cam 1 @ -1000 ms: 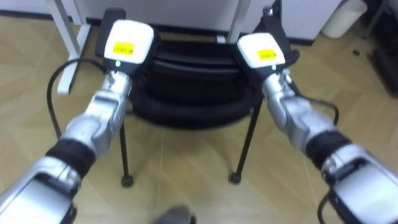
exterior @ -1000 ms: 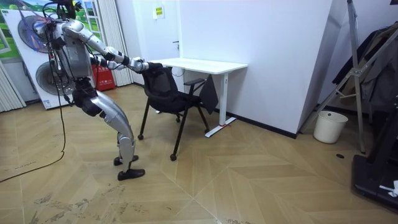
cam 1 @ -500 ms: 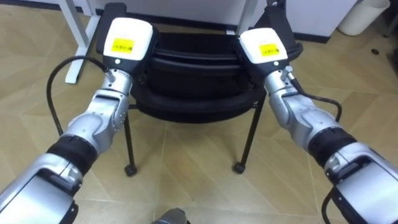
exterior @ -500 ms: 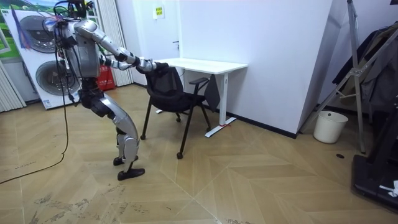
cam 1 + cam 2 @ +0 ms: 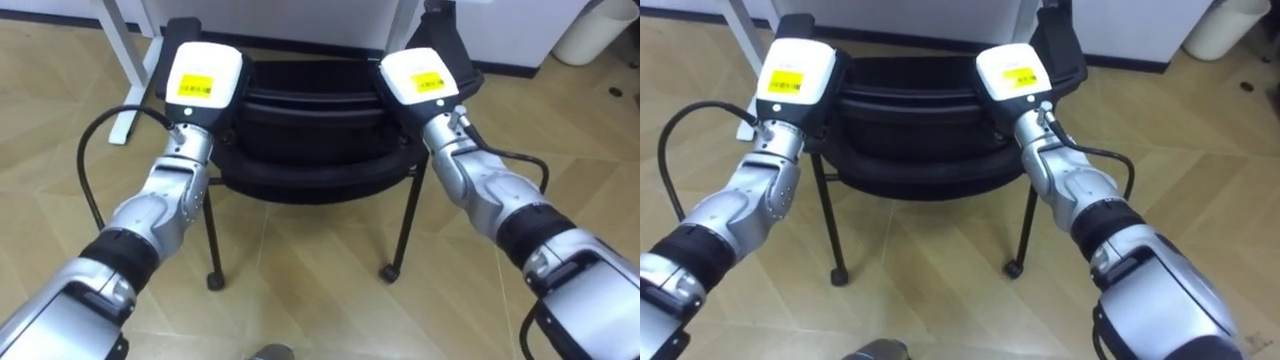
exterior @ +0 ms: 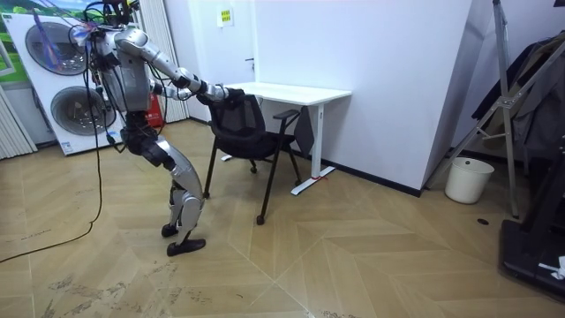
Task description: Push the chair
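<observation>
Left hand (image 5: 205,72): back facing up at us, set on the left end of the backrest top. Clamped or just pressing, we cannot tell. The backrest hides the underside.

Chair (image 5: 310,150): black, thin legs on small feet on the wood floor (image 5: 300,300). It's dead ahead of us and just below both hands, with the backrest on our side and the seat pointing away.

Right hand (image 5: 420,75): same pose, on the right end of the backrest top. Hold state also cannot be told, for the same reason.

What the move turns on: the backrest's long axis runs left to right across our view, square to the arms. We have one hand at each end, about level, and neither is nearer. So the push line is straight forward, away from the body. Our read is that an even load on both arms keeps the chair tracking, and a lopsided push would yaw it round one leg.

Room view, from its right: washing machines (image 6: 53,97) are behind the robot. It stands on the floor with knees bent, leaning in, both arms stretched out to the chair. The chair is between us and the white desk (image 6: 282,91), with its front at the desk's near edge. We judge it not tucked under yet, so there's some travel left. A bin (image 6: 465,179) is well off to the room view's right, clear of the path.
</observation>
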